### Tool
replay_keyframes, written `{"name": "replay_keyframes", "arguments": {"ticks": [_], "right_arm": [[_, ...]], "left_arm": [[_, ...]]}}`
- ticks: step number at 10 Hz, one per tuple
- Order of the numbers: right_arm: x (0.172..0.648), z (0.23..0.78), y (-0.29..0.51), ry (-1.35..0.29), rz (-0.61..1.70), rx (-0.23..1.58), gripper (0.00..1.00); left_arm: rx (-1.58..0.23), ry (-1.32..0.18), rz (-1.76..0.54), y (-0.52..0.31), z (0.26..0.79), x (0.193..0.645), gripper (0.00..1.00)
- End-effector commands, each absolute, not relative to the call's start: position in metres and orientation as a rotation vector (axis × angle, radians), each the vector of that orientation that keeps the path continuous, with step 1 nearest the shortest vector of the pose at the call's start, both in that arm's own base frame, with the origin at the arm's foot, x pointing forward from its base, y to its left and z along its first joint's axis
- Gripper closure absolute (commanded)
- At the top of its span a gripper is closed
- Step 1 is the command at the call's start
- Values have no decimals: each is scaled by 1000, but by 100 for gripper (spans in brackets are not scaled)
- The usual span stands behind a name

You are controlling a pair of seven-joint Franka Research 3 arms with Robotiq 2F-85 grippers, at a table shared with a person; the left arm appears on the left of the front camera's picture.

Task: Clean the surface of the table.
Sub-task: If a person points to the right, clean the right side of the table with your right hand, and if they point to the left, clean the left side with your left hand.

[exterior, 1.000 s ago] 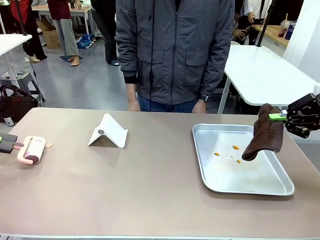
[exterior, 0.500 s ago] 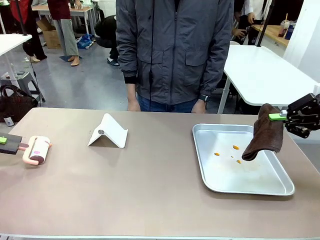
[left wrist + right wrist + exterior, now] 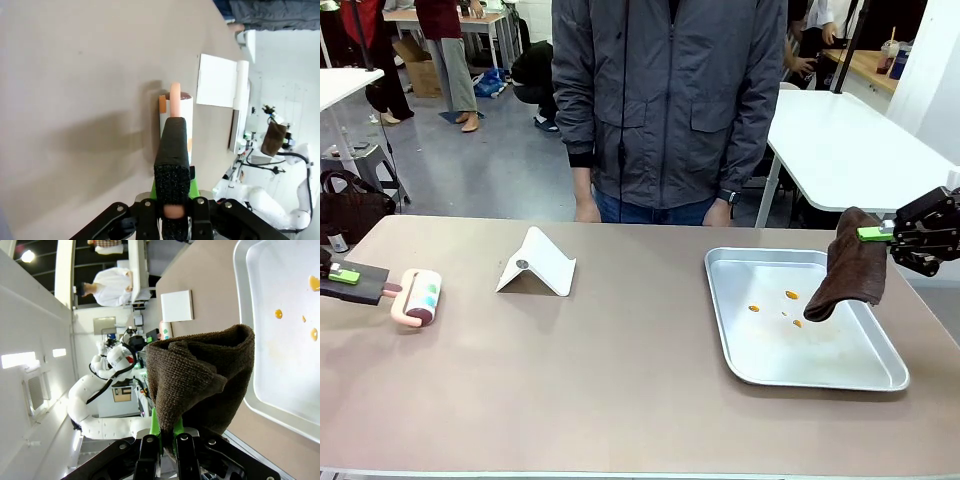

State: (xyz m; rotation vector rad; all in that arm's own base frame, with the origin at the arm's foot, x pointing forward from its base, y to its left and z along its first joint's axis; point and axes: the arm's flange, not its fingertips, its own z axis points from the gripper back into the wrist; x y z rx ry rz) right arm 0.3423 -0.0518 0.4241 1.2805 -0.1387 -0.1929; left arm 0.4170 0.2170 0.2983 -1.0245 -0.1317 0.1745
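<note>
I am holding the pale pink lint roller (image 3: 417, 297) by its pink handle, with the left gripper (image 3: 365, 283) clamped tight on it. The drum looks to be resting on the large tan-brown table (image 3: 620, 370), near its left end. I am reading the step in hand as rolling that surface. To do it well I am planning flat, even pressure, straight overlapping passes, and steering around the white folded stand (image 3: 537, 264). The right gripper (image 3: 880, 233) is pinching a dark brown terry cloth (image 3: 850, 275), which is hanging above the right side of the silver metal tray (image 3: 716, 305). I am keeping that cloth off the orange drops (image 3: 791, 295) in the tray.
</note>
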Motion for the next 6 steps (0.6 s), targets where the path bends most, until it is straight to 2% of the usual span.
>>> {"name": "replay_keyframes", "arguments": {"ticks": [1, 3, 6], "right_arm": [[341, 430, -49, -133, -205, 1299, 100], [341, 430, -49, -133, -205, 1299, 100], [341, 430, -49, -133, -205, 1299, 100]], "left_arm": [[-1027, -97, 125, 193, 301, 411, 78], [-1133, -154, 57, 179, 330, 405, 78], [-1332, -197, 13, 190, 392, 369, 78]]}}
